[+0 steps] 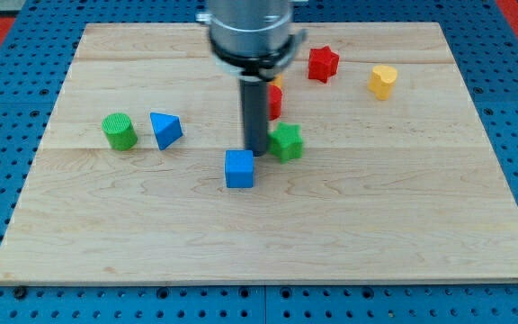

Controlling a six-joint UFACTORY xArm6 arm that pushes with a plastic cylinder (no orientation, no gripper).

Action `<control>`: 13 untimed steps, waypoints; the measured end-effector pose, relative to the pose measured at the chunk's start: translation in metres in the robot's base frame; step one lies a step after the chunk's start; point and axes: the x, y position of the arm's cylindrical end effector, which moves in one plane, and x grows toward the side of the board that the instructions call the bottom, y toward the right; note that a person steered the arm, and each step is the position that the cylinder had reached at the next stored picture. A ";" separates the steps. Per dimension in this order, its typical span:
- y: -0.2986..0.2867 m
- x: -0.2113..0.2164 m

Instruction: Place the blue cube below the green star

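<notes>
The blue cube (239, 169) lies near the middle of the wooden board (376, 225). The green star (287, 142) sits just up and to the right of it, nearly touching. My tip (256, 150) stands between them, at the cube's upper right corner and against the star's left side. The rod rises from there to the arm's grey cylinder (249, 34) at the view's top.
A blue triangular block (165, 130) and a green cylinder (120, 131) lie at the left. A red block (274, 102) is partly hidden behind the rod. A red star (323, 64) and a yellow block (383, 81) lie at the upper right.
</notes>
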 end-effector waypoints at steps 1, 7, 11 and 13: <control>0.049 -0.001; -0.057 0.026; -0.054 0.052; 0.018 0.055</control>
